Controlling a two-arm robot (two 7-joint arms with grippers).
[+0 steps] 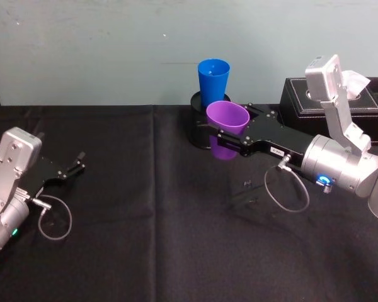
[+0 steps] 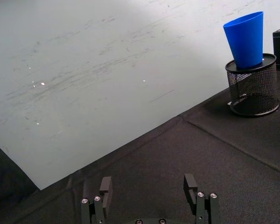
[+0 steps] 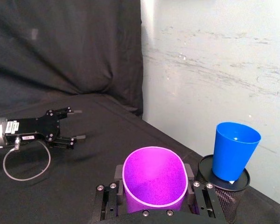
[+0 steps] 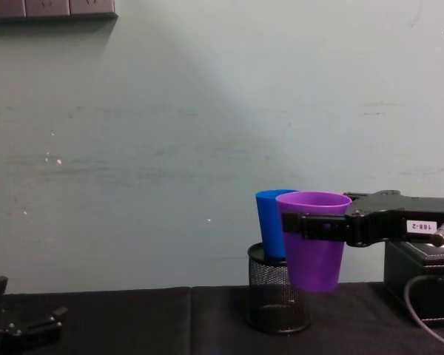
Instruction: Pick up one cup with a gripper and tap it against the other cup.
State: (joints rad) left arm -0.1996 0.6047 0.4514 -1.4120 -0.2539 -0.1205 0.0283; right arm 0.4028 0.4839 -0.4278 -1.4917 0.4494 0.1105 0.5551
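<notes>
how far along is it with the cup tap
Done: the right gripper has its jaws shut on the purple cup and holds it clear of the table. In hand: the cup hangs close to the blue cup, which stands on the upturned mesh holder; the right wrist view shows a gap between them. Left to do: the tap itself. The left gripper lies idle, open, just above the table.

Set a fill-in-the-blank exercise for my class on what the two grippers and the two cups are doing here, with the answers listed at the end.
1. The right gripper is shut on the purple cup, while the left gripper holds ___.
2. The blue cup stands upright on an upturned wire-mesh pen holder coloured ___.
3. The left gripper's fingers are ___.

Missing words: nothing; black; open.
</notes>
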